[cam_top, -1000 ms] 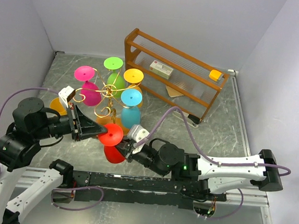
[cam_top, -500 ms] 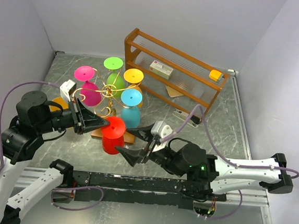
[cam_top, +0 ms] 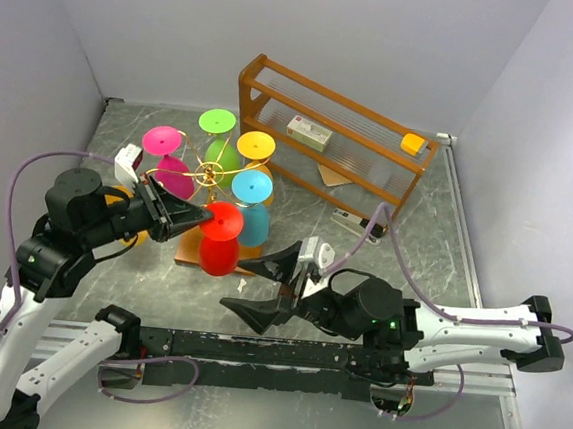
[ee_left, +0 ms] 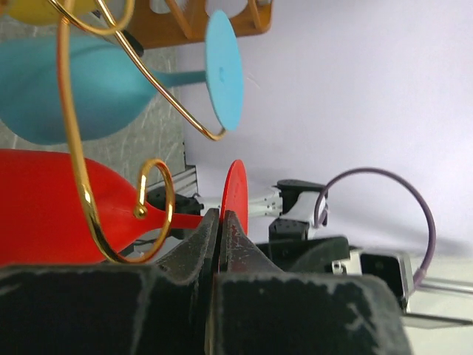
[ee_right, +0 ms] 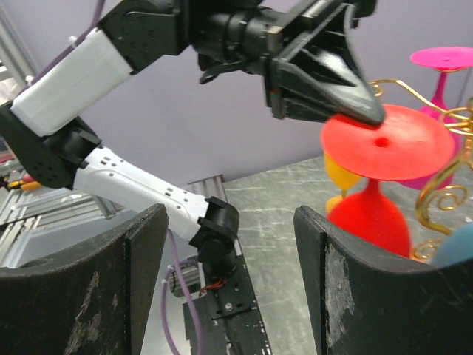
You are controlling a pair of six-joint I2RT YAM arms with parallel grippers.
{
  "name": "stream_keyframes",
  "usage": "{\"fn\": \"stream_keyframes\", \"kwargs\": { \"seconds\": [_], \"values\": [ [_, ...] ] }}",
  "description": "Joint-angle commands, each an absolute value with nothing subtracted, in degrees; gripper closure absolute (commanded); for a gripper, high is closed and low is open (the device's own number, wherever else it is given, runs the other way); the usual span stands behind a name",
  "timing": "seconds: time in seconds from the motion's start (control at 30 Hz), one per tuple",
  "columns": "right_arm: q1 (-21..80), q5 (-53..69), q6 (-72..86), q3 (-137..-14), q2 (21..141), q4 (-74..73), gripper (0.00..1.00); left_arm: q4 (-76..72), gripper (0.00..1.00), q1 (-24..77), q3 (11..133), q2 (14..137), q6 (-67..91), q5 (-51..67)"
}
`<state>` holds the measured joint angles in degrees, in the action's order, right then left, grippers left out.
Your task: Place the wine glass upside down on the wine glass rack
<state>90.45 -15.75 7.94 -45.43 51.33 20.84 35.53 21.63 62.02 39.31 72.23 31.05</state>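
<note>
— "Pinching only the foot's rim?"
— "Yes, left jaws shut on the upturned red wine glass [cam_top: 220, 241] at a curl of the wine glass rack [cam_top: 210, 173]; right jaws gape empty. Unseated, it could fall."

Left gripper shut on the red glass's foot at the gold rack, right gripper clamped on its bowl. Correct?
One part is wrong: the right gripper is open and off the red wine glass, its jaws spread with nothing between them, as the right wrist view shows. The left gripper is shut on the glass's foot at the gold rack.
</note>
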Motion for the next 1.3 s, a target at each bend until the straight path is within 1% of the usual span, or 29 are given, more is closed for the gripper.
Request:
{"fn": "stream_keyframes", "kwargs": {
  "seconds": [0.0,0.23,0.33,0.53,0.77,1.07,1.27],
  "values": [
    [90.7,-12.4,9.6,-46.4,53.3,24.6,0.31,30.9,0.93,21.7,61.1,40.0,73.9,25.6],
    [90.7,-13.4,10.2,-44.9,51.8,26.1,0.30,36.2,0.93,21.7,64.7,40.4,71.8,15.3],
    [90.7,-15.7,10.0,-45.1,51.7,25.4,0.30,37.1,0.93,21.7,65.0,39.9,71.8,12.9],
    [90.7,-23.2,9.8,-47.5,53.8,20.3,0.30,36.4,0.93,21.8,63.6,39.2,72.8,11.2],
    [90.7,-27.0,10.0,-48.3,55.7,18.8,0.30,36.8,0.93,21.7,63.0,38.8,73.1,10.0],
    [90.6,-38.6,12.1,-49.2,57.2,14.9,0.31,40.5,0.93,21.7,65.0,37.2,71.8,6.3],
    [90.7,-43.3,13.6,-49.6,58.1,13.2,0.32,41.4,0.93,21.8,64.3,36.2,72.3,6.0]
  ]
}}
